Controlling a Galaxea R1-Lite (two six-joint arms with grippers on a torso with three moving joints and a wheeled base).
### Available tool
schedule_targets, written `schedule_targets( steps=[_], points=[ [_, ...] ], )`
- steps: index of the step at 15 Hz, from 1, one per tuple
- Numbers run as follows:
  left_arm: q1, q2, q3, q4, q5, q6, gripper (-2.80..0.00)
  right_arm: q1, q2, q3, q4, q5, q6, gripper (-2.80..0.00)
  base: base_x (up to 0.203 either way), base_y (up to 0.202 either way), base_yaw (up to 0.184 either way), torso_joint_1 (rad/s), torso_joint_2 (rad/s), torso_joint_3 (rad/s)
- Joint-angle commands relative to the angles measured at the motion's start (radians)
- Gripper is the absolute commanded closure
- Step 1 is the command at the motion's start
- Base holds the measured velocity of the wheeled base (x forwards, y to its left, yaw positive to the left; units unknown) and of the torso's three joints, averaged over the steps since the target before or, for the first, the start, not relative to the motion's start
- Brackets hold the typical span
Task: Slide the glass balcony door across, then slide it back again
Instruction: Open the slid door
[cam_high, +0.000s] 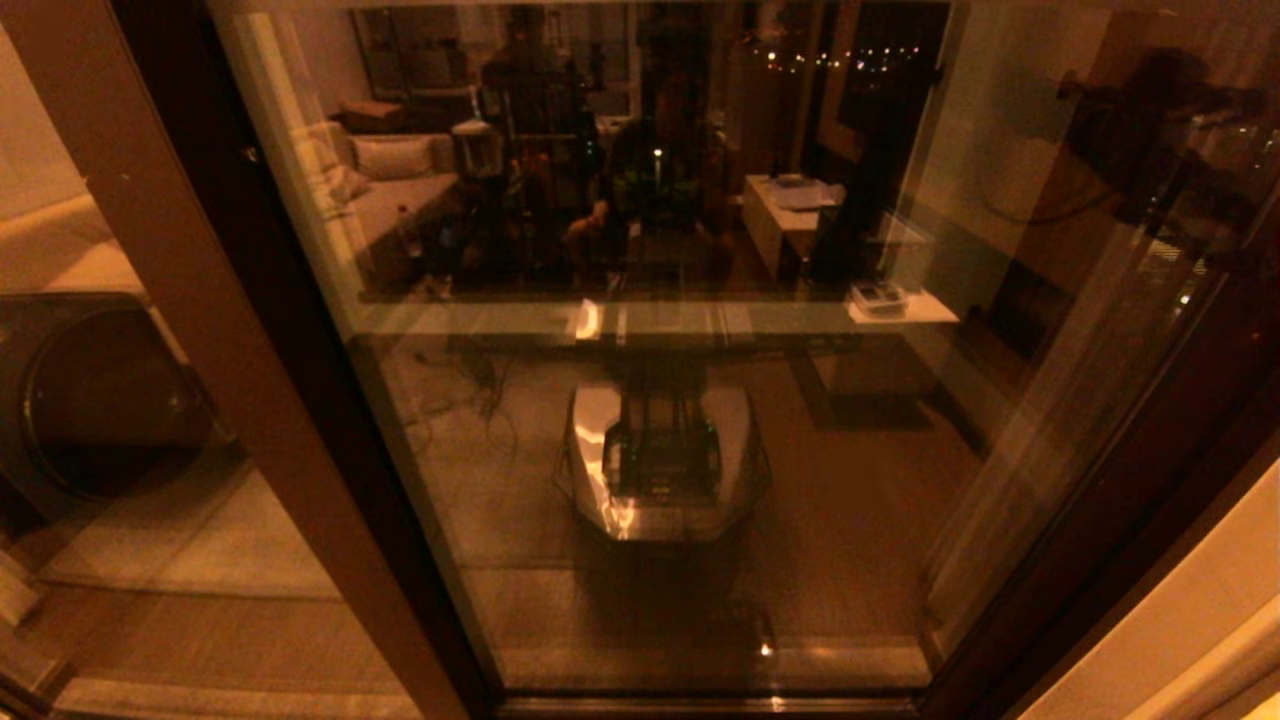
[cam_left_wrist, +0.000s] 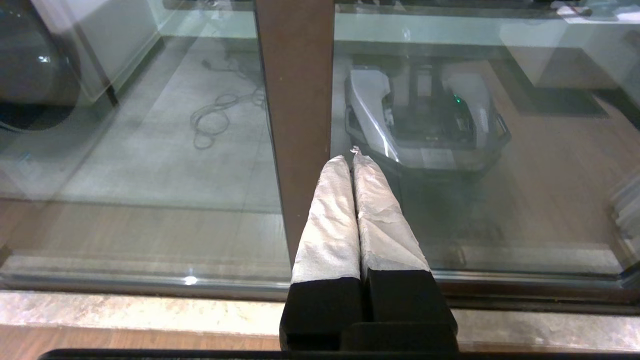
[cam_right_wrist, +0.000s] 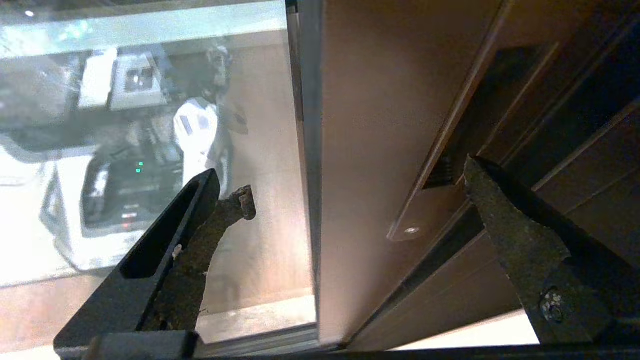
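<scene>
Right wrist view gives you the working picture: the right gripper (cam_right_wrist: 350, 185) has its two dark fingers spread wide, and the brown upright of the glass balcony door (cam_right_wrist: 380, 125) stands in the gap between them. Beyond the finger (cam_right_wrist: 505, 220) on the frame side you see the slim dark recessed handle (cam_right_wrist: 450, 150) with a bright screw (cam_right_wrist: 411, 230) at its lower end. That fingertip sits just beside the recess; whether it touches the edge you cannot tell from here. The other finger (cam_right_wrist: 200, 200) hangs in front of the glass, apart from it as far as you can judge. Nothing is clamped.

As for progress, you should read this as the start of a slide. In the head view the pane fills the opening ahead of you, its upright close against the fixed frame on the gripper's far side, with no gap showing. Whether this is the first pull or the return you cannot say from these frames. You have at least one full slide left.

Your left gripper (cam_left_wrist: 352, 157) is parked low, its white-wrapped fingers pressed together, holding nothing, pointing at another brown upright (cam_left_wrist: 295, 100) near the floor track (cam_left_wrist: 150, 285).
</scene>
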Motion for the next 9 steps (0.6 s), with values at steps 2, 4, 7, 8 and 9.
schedule_targets(
  steps=[2,4,7,8,9],
  points=[
    [0.0,0.0,0.0,0.001,0.0,0.0,0.0,0.011,-0.001,0.004,0.001,0.013,0.007,-2.8,0.0,0.0,0.0,0.0,0.0,0.0],
    [0.0,0.0,0.0,0.001,0.0,0.0,0.0,0.012,-0.001,0.004,0.001,0.039,0.024,-2.8,0.0,0.0,0.0,0.0,0.0,0.0],
    [0.0,0.0,0.0,0.001,0.0,0.0,0.0,0.011,-0.007,0.004,0.001,0.076,0.04,-2.8,0.0,0.0,0.0,0.0,0.0,0.0],
    [0.0,0.0,0.0,0.001,0.0,0.0,0.0,0.011,-0.006,0.002,0.001,0.082,0.046,-2.8,0.0,0.0,0.0,0.0,0.0,0.0],
    [0.0,0.0,0.0,0.001,0.0,0.0,0.0,0.011,-0.004,0.002,0.001,0.082,0.047,-2.8,0.0,0.0,0.0,0.0,0.0,0.0]
  ],
)
